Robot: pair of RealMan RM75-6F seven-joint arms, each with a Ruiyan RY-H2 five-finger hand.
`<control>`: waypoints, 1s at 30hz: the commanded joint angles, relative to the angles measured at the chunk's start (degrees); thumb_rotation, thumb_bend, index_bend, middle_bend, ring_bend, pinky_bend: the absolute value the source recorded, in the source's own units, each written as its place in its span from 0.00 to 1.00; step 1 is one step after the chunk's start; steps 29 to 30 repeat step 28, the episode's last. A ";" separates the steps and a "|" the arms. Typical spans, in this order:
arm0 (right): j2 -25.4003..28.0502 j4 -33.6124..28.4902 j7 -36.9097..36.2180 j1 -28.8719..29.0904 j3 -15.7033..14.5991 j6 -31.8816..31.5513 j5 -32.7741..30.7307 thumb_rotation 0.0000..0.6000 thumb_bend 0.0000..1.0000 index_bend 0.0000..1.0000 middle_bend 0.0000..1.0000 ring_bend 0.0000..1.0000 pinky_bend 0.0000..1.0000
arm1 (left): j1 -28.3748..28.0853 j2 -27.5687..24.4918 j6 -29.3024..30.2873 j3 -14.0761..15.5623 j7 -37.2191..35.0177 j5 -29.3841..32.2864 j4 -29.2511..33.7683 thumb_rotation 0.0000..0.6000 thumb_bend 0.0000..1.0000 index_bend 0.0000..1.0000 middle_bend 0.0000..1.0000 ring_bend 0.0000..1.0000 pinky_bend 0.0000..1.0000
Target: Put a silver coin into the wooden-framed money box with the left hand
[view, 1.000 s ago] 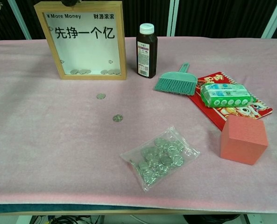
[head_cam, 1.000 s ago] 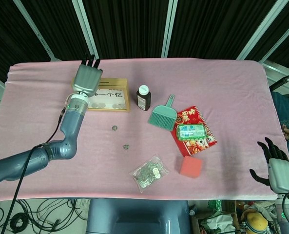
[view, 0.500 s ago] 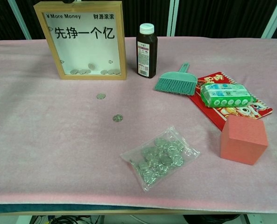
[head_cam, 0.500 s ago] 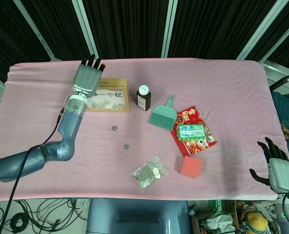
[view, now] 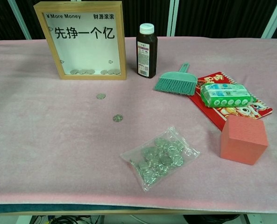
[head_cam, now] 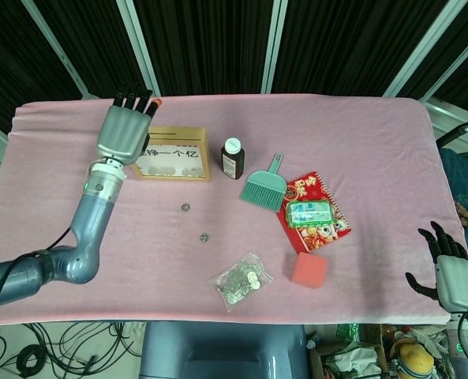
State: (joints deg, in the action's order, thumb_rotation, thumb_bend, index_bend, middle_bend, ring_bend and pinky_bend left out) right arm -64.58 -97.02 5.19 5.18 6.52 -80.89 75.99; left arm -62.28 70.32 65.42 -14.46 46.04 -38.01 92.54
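The left hand [head_cam: 123,133] has drawn back left off the money box [view: 84,41], fingers spread and empty, and a coin [view: 90,71] now rests inside its base, so the drop looks done.

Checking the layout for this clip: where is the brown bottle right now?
The brown bottle stands upright at the back of the table, between the money box on its left and the green brush on its right.

The left hand [head_cam: 124,131] is drifting off the money box [head_cam: 173,154] toward nine o'clock, its fingers now extending. In the chest view, the coin falling inside a moment ago is now lying among the coins [view: 89,72] at the bottom.
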 commanded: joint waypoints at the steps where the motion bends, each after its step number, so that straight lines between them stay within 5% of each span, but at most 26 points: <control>1: -0.05 0.20 0.32 -0.01 0.03 -0.37 0.33 1.00 0.17 0.16 0.02 0.10 0.16 | 8.63 -7.46 8.28 3.45 -4.01 -5.84 11.09 1.00 0.43 0.18 0.08 0.00 0.00; 8: -1.22 2.21 2.78 -0.08 0.37 -3.08 2.26 1.00 0.17 0.13 0.02 0.10 0.16 | 24.80 -14.25 19.76 13.10 -14.18 -18.83 21.21 1.00 0.40 0.14 0.05 0.00 0.00; 15: -1.78 3.15 4.03 -0.30 0.38 -4.68 3.51 1.00 0.17 0.13 0.02 0.09 0.16 | 36.99 -15.09 24.44 23.07 -22.42 -31.80 18.42 1.00 0.34 0.06 0.04 0.00 0.00; 21: -1.95 3.16 5.07 -0.42 -0.26 -5.46 5.29 1.00 0.17 0.13 0.02 0.09 0.16 | 42.00 -13.87 24.25 25.15 -27.20 -35.30 13.59 1.00 0.32 0.06 0.03 0.00 0.00; 30: -2.21 3.44 5.48 -0.53 -0.54 -6.23 6.60 1.00 0.17 0.13 0.02 0.09 0.16 | 44.47 -13.05 25.10 24.04 -30.44 -39.08 10.57 1.00 0.32 0.06 0.02 0.00 0.00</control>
